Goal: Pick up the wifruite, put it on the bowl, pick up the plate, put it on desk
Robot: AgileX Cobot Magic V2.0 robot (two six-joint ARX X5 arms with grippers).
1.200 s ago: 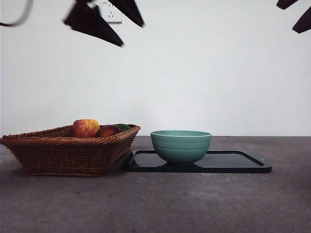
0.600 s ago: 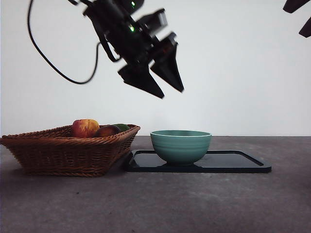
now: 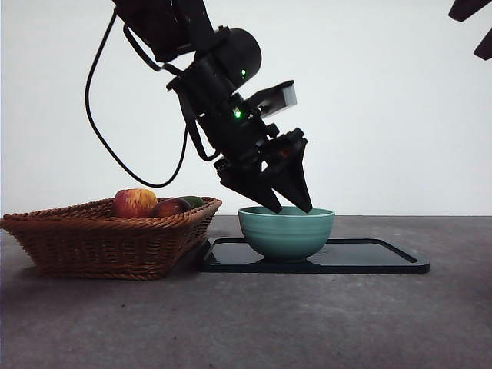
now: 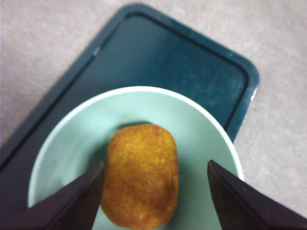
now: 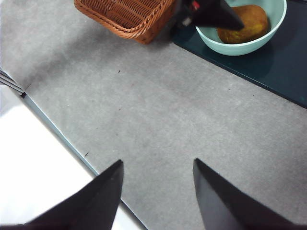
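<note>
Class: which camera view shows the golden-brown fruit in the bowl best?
The left wrist view: the fruit lies in the bowl, seen up close from above at a slant. The right wrist view shows it small and distant; in the front view the bowl's wall hides it.

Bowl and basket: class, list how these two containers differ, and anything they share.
The bowl is smooth, mint-green and round; the basket is woven, brown and angular. The bowl stands on a dark tray; the basket sits on the desk. The bowl holds one golden-brown fruit, the basket several. Both hold fruit.
</note>
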